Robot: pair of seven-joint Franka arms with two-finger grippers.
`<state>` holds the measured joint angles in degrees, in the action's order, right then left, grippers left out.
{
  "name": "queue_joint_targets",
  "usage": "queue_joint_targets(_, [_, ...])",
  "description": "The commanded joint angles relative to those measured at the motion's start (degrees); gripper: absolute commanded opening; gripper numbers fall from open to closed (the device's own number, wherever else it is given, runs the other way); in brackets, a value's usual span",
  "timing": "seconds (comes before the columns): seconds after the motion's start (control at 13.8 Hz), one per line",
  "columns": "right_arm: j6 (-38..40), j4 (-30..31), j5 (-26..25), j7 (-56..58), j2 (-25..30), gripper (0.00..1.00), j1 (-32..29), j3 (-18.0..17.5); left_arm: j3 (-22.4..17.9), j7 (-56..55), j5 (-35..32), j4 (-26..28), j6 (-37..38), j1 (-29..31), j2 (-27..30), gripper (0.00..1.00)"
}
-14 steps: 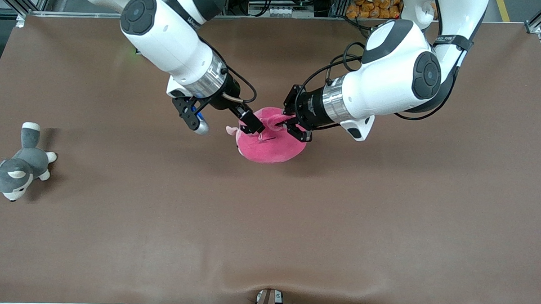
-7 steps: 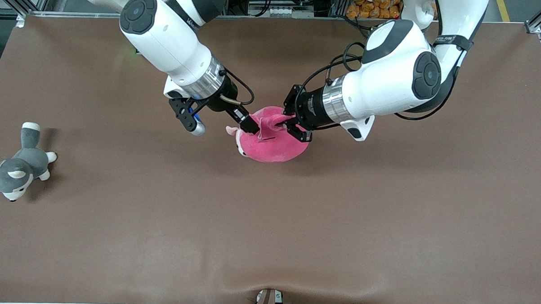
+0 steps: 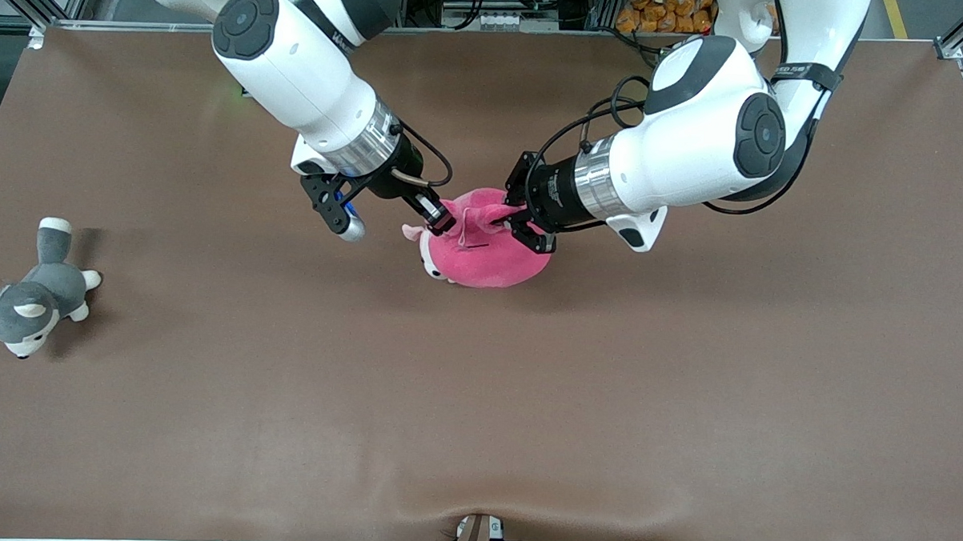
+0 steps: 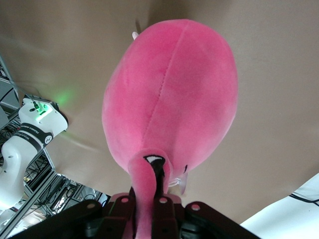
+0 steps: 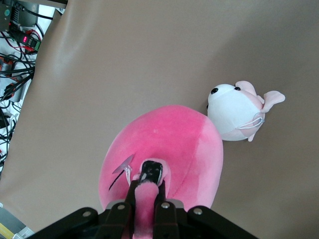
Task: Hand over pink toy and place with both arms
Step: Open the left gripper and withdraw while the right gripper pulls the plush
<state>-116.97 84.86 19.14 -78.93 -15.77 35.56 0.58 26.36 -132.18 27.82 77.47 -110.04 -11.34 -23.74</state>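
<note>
Pink toy (image 3: 486, 259) mid-table, pinched from both ends: right gripper (image 3: 443, 221) clamps one fabric tab, left gripper (image 3: 523, 224) clamps another. Small pale plush (image 5: 237, 112) lies below it.

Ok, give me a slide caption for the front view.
Left gripper and right gripper both pinch the round hot-pink plush toy; grey-and-white husky plush lies apart.

Grey-and-white husky plush (image 3: 32, 293): lying on the brown table (image 3: 477, 398) at 9 o'clock. Small pale pink-and-white plush animal (image 5: 239, 112): lying near table centre.
</note>
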Motion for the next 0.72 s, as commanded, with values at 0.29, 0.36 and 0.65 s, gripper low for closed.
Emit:
queue_joint_targets(0.29, [1.3,-1.4,-0.9,0.3,-0.6,0.0,-5.0,-0.4,-1.4,-0.5,0.0,-2.4,2.3,2.6,1.1,1.0])
queue_joint_targets(0.36, [3.2,-1.4,-0.9,1.7,-0.4,0.0,-5.2,-0.4,-1.4,0.5,0.0,-3.3,4.0,4.5,1.6,1.0])
queue_joint_targets(0.65, [13.3,-1.3,-1.0,9.5,1.3,0.0,-11.0,-0.4,-1.5,16.2,-4.4,-4.1,11.4,10.8,5.4,1.0])
